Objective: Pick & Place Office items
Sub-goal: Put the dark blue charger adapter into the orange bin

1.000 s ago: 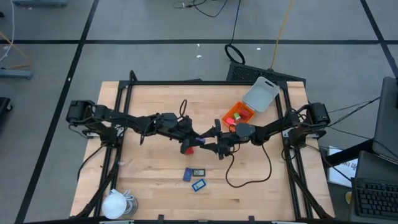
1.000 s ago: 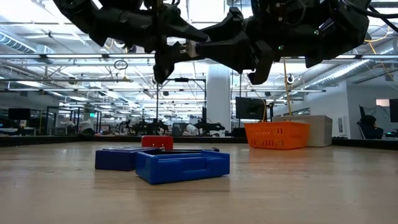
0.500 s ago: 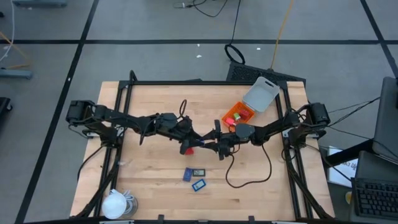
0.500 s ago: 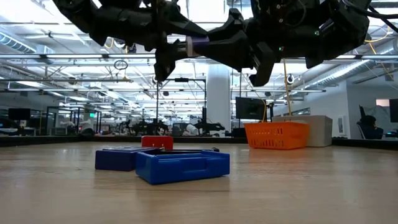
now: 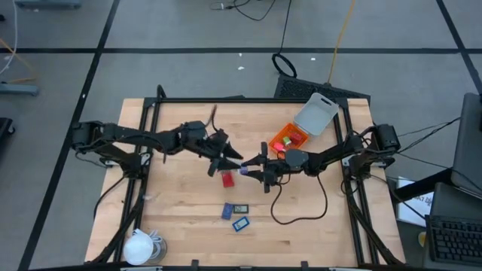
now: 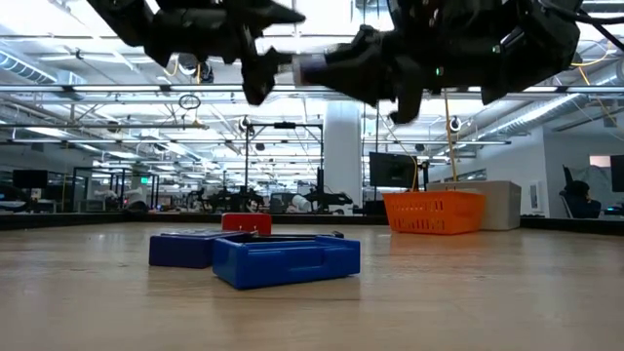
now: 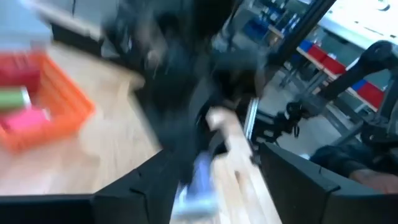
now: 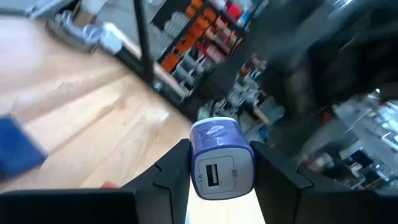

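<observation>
Overhead, table-level, two wrist views

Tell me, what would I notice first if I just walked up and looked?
Two dark arms meet above the middle of the wooden table. The right pincer grips a pale purple cube with a plug slot, held up in the air, and the left pincer is just beside it with its fingers apart. At the far right corner sits an orange tray, and near the front edge lie two blue flat rectangles.
</observation>
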Robot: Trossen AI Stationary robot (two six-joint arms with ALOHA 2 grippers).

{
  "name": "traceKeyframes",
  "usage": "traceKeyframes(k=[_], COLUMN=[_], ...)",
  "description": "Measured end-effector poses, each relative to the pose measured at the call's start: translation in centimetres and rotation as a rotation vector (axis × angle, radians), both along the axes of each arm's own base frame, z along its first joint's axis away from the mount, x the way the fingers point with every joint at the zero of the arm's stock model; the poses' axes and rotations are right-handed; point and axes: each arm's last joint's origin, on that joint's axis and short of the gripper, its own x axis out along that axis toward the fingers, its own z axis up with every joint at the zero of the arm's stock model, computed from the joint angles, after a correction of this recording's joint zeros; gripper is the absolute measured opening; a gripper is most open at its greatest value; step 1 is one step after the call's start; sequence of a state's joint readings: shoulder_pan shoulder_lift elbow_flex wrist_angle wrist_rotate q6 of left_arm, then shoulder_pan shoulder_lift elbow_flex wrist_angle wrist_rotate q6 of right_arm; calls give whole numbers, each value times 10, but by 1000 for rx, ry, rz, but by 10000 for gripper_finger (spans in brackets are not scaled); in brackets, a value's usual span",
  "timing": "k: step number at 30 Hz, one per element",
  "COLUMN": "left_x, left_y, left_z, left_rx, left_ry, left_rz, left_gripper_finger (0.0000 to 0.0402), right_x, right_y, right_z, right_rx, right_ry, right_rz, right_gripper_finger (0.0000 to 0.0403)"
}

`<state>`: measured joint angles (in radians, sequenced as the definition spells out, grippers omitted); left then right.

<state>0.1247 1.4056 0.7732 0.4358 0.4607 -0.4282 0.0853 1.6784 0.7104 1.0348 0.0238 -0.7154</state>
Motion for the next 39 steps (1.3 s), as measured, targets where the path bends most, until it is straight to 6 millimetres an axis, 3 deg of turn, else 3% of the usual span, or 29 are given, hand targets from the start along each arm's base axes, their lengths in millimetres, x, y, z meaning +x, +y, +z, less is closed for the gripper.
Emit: traceKeyframes(k=[7, 16, 24, 32, 39], left_x=[-21, -38, -72, -106, -121], left_y=[8, 6, 8, 6, 7], left_z=[16, 9, -24, -58, -83], left_rx=[151, 307, 391, 364, 322], left_ry=[-2, -29, -41, -34, 50], left_rz=[25, 74, 274, 402, 511], left_gripper_finger=[256, 262, 246, 261, 270], right_x=[-3, -32, -62, -82, -99], right_y=[-5, -31, -54, -90, -115], right_z=[1, 42, 60, 48, 34], right_rx=[60, 333, 474, 584, 679], right_ry=[55, 133, 211, 358, 478], right_rz=[-41, -149, -271, -485, -658], right_gripper_finger=[131, 131, 132, 132, 132])
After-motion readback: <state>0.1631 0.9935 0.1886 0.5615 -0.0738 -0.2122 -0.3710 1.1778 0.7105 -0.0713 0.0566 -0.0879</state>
